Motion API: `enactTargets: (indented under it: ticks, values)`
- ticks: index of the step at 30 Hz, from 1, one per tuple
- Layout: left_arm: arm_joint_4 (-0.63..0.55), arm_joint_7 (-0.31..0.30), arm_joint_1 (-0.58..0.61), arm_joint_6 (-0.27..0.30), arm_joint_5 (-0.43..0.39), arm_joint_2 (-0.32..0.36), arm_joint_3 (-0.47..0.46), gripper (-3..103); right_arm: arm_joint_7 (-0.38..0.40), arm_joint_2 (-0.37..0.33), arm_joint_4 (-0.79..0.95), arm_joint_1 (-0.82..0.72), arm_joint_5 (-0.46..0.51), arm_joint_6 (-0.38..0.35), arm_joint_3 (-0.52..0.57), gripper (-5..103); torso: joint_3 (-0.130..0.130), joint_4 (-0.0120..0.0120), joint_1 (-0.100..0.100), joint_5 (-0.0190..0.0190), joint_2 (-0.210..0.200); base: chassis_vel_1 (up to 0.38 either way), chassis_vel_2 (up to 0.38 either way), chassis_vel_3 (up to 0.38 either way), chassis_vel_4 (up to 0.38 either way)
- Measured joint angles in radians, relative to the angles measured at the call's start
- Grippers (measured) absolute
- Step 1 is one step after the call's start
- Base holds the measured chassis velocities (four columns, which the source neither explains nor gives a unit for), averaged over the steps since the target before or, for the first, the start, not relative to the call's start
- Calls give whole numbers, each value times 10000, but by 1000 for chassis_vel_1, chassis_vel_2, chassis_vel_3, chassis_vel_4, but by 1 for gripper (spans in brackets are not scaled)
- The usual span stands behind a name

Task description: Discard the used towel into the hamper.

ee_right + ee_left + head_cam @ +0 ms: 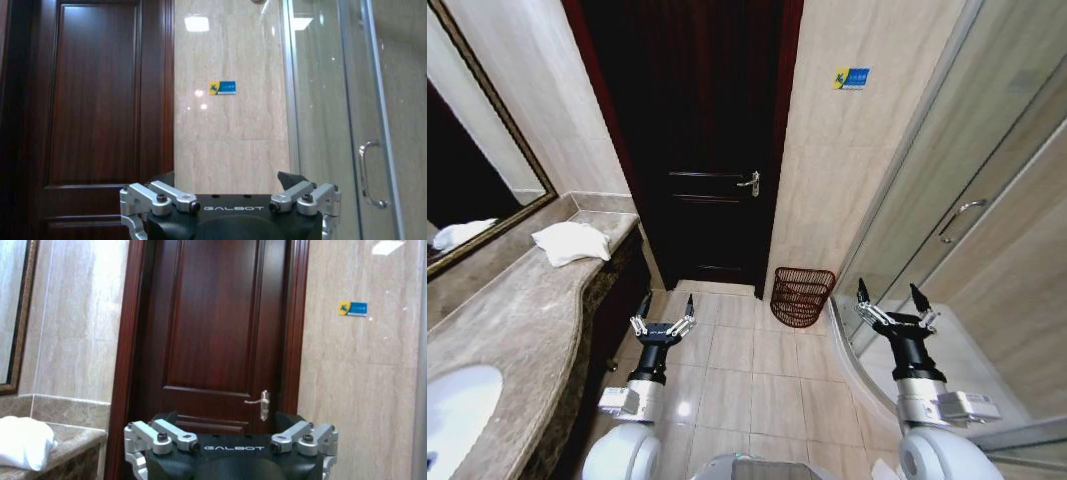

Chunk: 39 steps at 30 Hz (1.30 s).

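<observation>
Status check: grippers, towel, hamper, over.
Left gripper and right gripper open, empty, held low. Towel on counter. Hamper on floor by door. Path clear.

The right tool (230,187) faces a beige tiled wall (230,145) bearing a small blue sticker (223,88), its jaws spread apart. A dark wooden door (93,115) stands on one side, a glass shower door (353,115) with a metal handle (368,175) on the other.

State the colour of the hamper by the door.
Reddish-brown hamper, clearest in the head view.

Bright overhead light glares off the wall tiles (230,130) — head view's edges bend.
</observation>
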Motion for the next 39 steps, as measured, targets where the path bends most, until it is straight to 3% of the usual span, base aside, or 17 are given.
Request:
enactTargets:
  ticks: [32, 39]
  values:
    - [94, -38, -16, -40, 5, -66, 95, 98, -2, 48, 63, -6, 20, -13, -10, 100, 1, 0, 3, 0, 1, -159, 157, 156, -159]
    - [96, -38, -23, -49, 4, -18, 86, 98, 205, 29, 48, -50, -205, 318, -32, 100, 3, -2, 11, 0, -2, -130, 134, 107, -126]
